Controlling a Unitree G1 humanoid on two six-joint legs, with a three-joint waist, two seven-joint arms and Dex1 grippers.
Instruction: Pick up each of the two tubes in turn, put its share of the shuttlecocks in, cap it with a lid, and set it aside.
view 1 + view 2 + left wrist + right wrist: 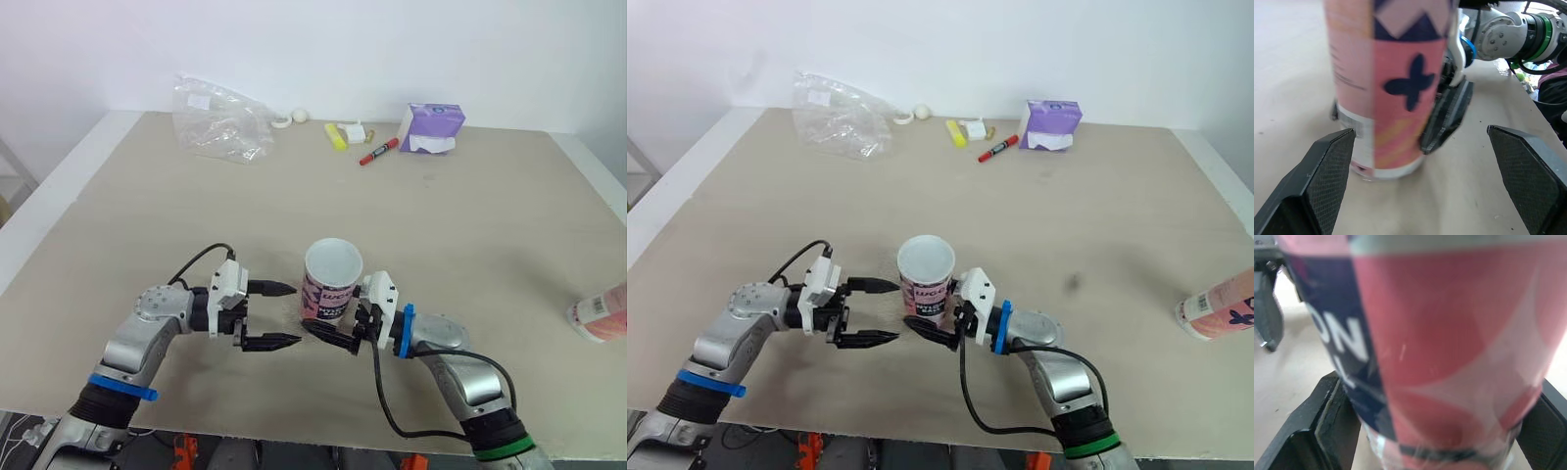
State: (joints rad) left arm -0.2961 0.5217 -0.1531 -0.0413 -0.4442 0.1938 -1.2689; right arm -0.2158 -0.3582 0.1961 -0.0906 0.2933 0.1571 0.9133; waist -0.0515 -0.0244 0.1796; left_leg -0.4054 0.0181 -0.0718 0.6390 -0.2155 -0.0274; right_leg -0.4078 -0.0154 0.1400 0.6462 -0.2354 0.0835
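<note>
plastic bag [217, 122], clear and crumpled, lies at the back left of the pale table [490, 225]. along the same back edge come a roll of tape [281, 121], a small white ball [300, 115], a yellow highlighter [336, 135], a red marker [378, 152] and a purple tissue pack [431, 127]. nearer the front, the left gripper [296, 313] hovers just beside the upright tube [330, 286] on its left, fingers spread wide and not touching it. this tube stands at the middle front of the table, its top showing white. its pink wrapper carries a navy cross shape, a zigzag band and a navy panel with white letters, of which only "on" can be read. the right gripper [1440, 391] clasps it low down from the right, one black finger against each side. the second tube [1220, 305], also pink with navy marks, lies on its side at the table's right edge, well apart from both arms.
</note>
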